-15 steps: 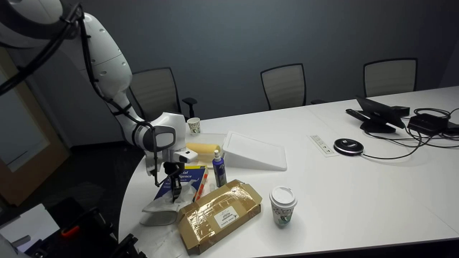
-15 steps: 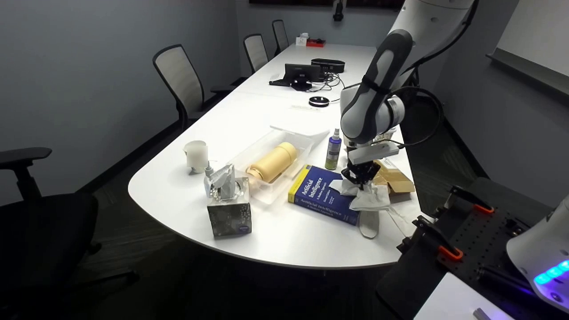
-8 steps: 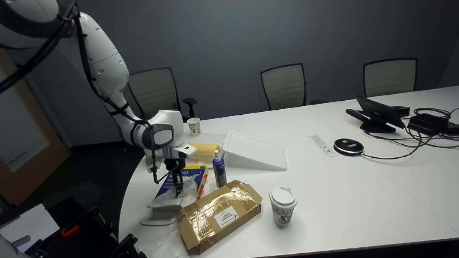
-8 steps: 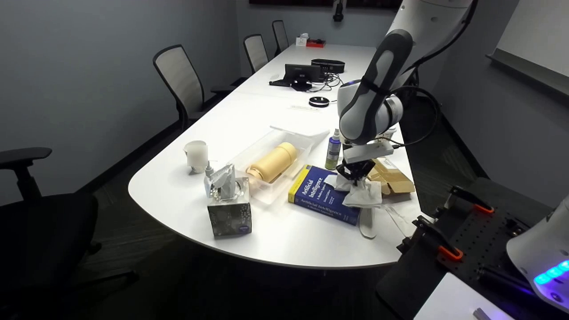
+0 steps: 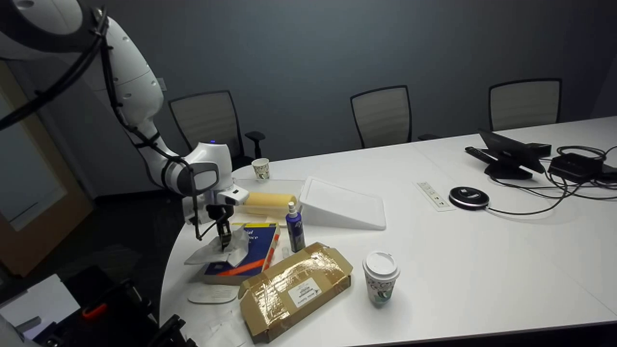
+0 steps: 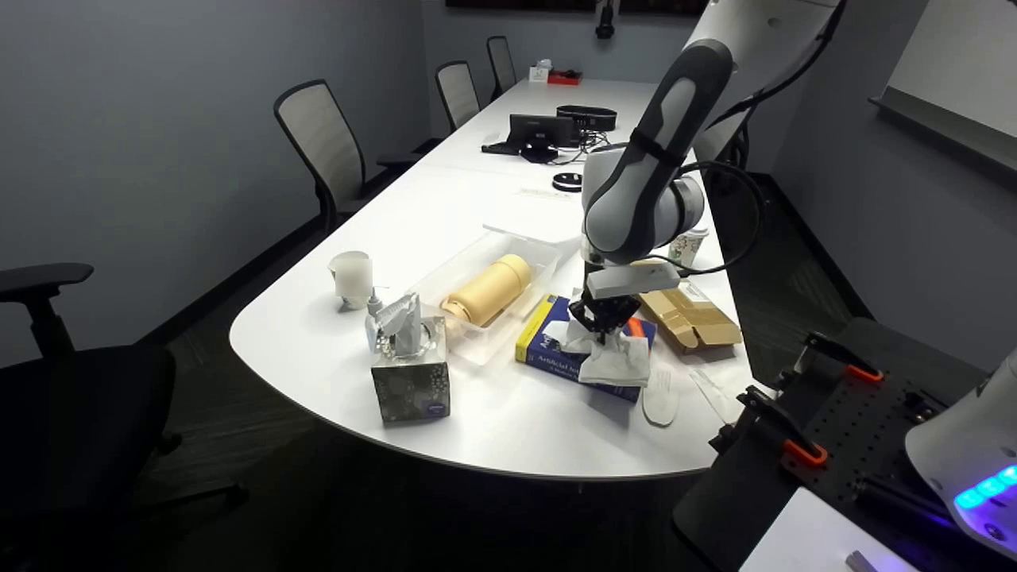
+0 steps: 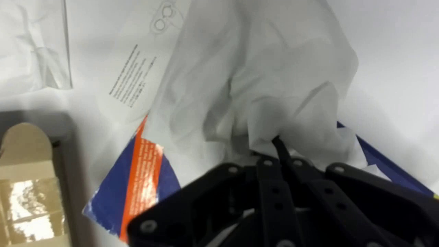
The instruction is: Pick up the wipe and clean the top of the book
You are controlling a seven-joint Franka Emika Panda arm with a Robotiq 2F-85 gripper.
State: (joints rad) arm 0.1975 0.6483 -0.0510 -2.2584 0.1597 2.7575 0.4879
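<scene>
Wrist view: gripper (image 7: 267,149) has wipe (image 7: 260,82) pinched in its jaws.
Wipe spreads ahead of the jaws, over book (image 7: 140,180); book lies below them, partly hidden; cardboard box (image 7: 29,185) off to one side.

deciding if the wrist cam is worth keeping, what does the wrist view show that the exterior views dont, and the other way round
Only the wrist view shows the two-ring line drawing on the rounded white piece and fine print on the orange stripe of the blue book.

Only the exterior views show the yellow water bottle, lidded paper cup and mesh-back chairs; the tissue box is in an exterior view.

All show the fingers, the white wipe they hold over the book, and the cardboard box.
</scene>
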